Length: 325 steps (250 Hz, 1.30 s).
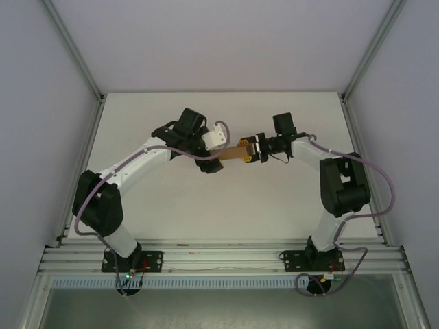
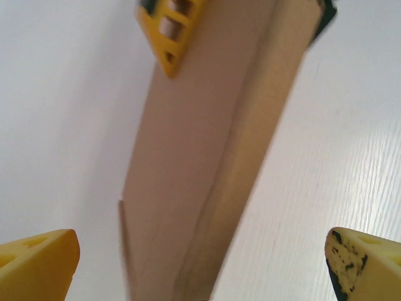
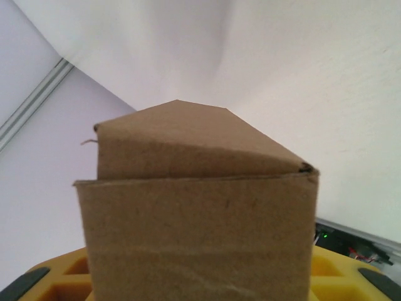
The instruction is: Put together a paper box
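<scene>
Brown paper box point(image 1: 232, 152), end hidden inside right claw point(image 1: 247, 151).

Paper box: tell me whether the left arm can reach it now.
Probably yes: the left gripper stands open with the free end of the paper box between its fingertips, while the right gripper holds the far end.

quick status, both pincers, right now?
Left pincer: open wide, fingers apart on either side of the paper box, not gripping it.
Right pincer: closed on one end of the paper box, holding it.
</scene>
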Each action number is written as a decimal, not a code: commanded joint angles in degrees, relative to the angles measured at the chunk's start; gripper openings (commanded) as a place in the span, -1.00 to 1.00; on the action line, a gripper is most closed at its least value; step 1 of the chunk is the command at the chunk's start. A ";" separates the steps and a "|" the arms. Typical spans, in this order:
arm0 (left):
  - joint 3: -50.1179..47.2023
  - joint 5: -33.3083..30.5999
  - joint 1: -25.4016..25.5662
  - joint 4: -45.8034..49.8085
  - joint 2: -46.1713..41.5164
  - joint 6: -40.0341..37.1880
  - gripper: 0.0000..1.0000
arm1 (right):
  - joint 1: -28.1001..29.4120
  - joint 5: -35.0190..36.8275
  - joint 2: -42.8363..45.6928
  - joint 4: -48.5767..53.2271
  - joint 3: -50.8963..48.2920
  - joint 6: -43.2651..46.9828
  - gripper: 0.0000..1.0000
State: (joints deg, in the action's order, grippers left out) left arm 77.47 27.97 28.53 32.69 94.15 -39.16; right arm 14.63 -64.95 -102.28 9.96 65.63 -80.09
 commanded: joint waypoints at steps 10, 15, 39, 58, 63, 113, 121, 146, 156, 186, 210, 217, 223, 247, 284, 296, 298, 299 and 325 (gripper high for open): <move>2.03 -3.26 1.08 5.19 1.59 -8.70 0.99 | 0.06 -3.37 0.89 -5.06 -0.53 -7.57 -0.26; 2.02 -3.87 1.08 4.73 1.77 -8.61 0.99 | 0.05 -3.45 1.07 -5.11 -0.42 -7.57 -0.26; 2.78 -6.35 1.08 3.66 3.02 -8.67 0.99 | 0.13 -4.05 1.73 -4.97 -0.22 -7.49 -0.26; 3.51 -7.93 1.09 2.74 3.90 -8.88 0.93 | 0.21 -4.85 2.23 -4.20 -0.57 -7.59 -0.26; 3.76 -8.23 1.08 2.51 4.09 -8.87 0.89 | 0.00 -5.19 2.34 -4.16 -0.71 -7.75 -0.26; 5.22 -11.44 1.08 0.27 4.98 -9.37 0.45 | 0.51 -6.69 4.12 -2.08 -0.70 -5.81 -0.26; 5.14 -11.84 1.08 -0.49 4.89 -9.37 0.33 | 0.48 -6.69 4.36 -1.30 -0.68 -5.33 -0.26; 5.38 -11.34 1.11 -1.74 5.03 -9.36 0.05 | 0.44 -7.19 4.75 -0.82 -1.15 -4.63 -0.22; 5.79 -11.04 1.10 -1.44 5.14 -9.20 0.00 | 0.44 -7.25 4.72 -1.04 -1.33 -4.48 -0.16; 6.04 -12.24 1.08 -1.46 4.83 -9.13 -0.18 | 0.52 -6.78 4.81 -0.58 -1.24 -2.86 -0.09; 5.33 -12.66 1.07 -1.50 3.90 -8.98 -0.24 | 0.40 -5.26 5.28 1.40 -0.65 -1.00 -0.01; 5.00 -12.38 0.98 -1.34 3.55 -9.01 -0.28 | 0.38 -4.39 5.61 2.11 -0.60 -0.77 0.00; 4.59 -12.26 0.91 -1.48 3.16 -9.11 -0.28 | 0.38 -3.70 5.91 2.20 -0.66 -0.55 0.03; 2.93 -12.03 0.56 -2.31 1.91 -9.01 -0.32 | 0.23 -2.81 6.90 4.17 -0.54 1.59 0.80; 3.47 -11.06 0.00 1.23 1.26 -9.72 -0.34 | -2.69 6.45 10.07 20.23 2.66 15.49 0.99; 4.27 -10.07 -0.19 4.14 1.59 -10.47 -0.34 | -4.31 12.43 11.61 27.43 5.56 22.29 0.99; 4.46 -9.85 -0.22 4.73 1.66 -10.65 -0.34 | -4.65 13.63 11.89 28.53 6.16 23.46 0.99; 4.54 -9.72 -0.23 4.96 1.70 -10.75 -0.34 | -4.67 14.28 12.04 29.11 6.43 24.05 0.99; 6.78 -7.10 -0.31 12.01 3.42 -12.07 -0.34 | -5.18 35.29 15.72 41.34 15.99 40.27 0.99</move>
State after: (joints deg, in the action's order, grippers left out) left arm 81.19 18.26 29.15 35.83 97.62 -49.63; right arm 11.00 -54.02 -92.90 31.97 71.79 -62.61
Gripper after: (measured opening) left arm 0.381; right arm 0.995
